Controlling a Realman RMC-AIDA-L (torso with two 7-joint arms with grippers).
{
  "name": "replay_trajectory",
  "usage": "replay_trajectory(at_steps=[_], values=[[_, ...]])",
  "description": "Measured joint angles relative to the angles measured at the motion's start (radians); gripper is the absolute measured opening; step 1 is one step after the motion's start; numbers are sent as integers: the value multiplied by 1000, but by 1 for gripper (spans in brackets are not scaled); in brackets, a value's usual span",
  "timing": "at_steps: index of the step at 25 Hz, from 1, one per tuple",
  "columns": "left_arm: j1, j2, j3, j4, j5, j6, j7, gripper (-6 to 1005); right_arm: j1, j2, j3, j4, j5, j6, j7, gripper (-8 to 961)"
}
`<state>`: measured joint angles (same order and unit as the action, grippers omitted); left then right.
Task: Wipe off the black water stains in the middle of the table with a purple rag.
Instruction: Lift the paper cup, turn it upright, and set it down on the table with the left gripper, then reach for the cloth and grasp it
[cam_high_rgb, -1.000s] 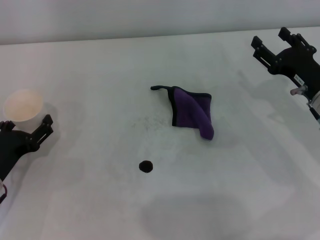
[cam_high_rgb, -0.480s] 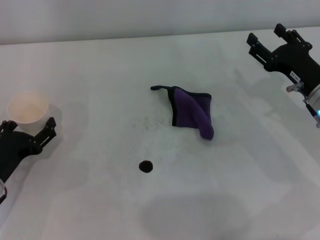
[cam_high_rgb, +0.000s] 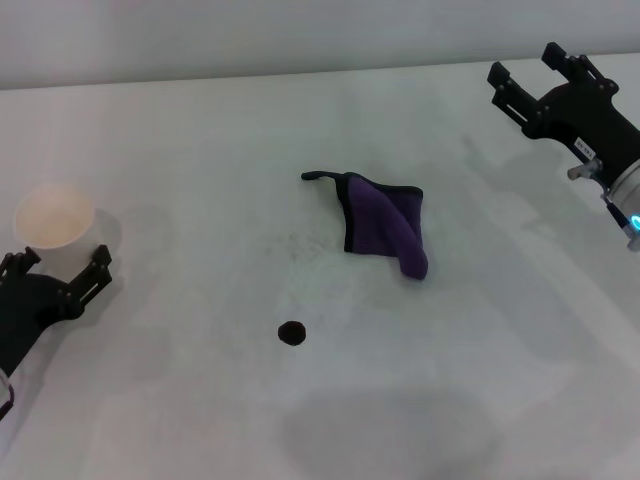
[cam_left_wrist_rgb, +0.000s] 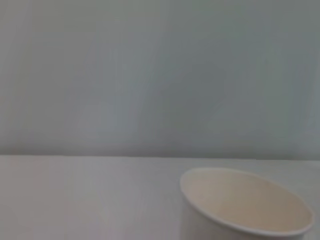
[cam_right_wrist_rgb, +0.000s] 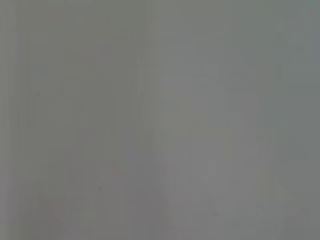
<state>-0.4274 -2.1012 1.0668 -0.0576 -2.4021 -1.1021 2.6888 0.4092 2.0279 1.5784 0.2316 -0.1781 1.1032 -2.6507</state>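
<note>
White desk (cam_high_rgb: 200, 130) carries the purple rag (cam_high_rgb: 383, 225) at centre, ungrasped, with the black stain (cam_high_rgb: 291, 332) near-left of it; right hand (cam_high_rgb: 536, 75), apparently open and empty, must next reach the rag.

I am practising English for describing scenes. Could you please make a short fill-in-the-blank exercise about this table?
1. The purple rag has ____ edging.
2. The black water stains form one small round blot lying ____ to the robot than the rag.
3. The paper cup stands beside the ____ gripper.
4. The right gripper, fingers apart, holds ____.

Missing words: black; nearer; left; nothing
</note>
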Motion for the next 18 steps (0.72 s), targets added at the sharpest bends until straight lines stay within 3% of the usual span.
replay_trajectory(at_steps=[6,18], values=[[13,0,2,-15,0,-24,0,893,5,0,0,0,-2,0,0,819],[97,-2,-19,-72,-4,-202,0,893,14,-1,0,0,0,-7,0,819]])
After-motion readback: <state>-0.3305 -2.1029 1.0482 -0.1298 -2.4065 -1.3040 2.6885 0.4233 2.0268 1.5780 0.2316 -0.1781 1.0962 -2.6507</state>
